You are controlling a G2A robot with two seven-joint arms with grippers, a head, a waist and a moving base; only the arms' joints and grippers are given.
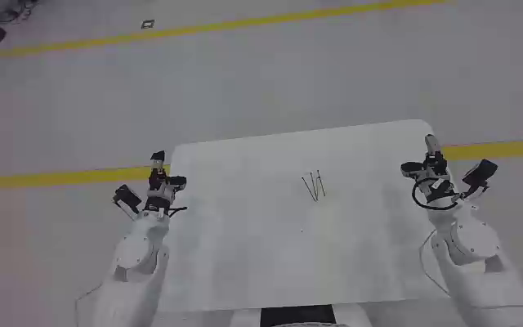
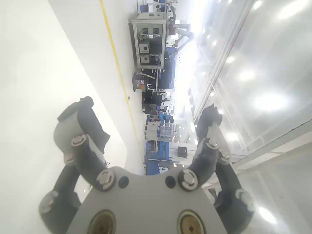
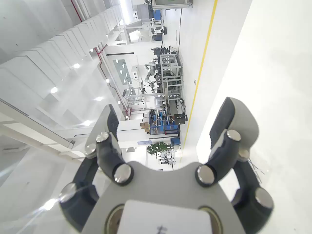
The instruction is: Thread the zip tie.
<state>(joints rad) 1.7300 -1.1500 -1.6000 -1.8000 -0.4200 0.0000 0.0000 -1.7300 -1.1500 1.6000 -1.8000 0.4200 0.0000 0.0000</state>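
Both grippers were released, jaws spread wide, nothing held. Left gripper (image 2: 148,109) hung at left edge of counter (image 1: 245,245), right gripper (image 3: 169,108) at right edge. Zip ties (image 1: 314,185) lay in small fanned bunch right of counter middle, well apart from both grippers. Likely trouble: thin strips lay flat and bunched, seemingly touching at one end, so pinch could lift several at once or skid off. Slim tail, gripped off-line, could miss head slot in threading.
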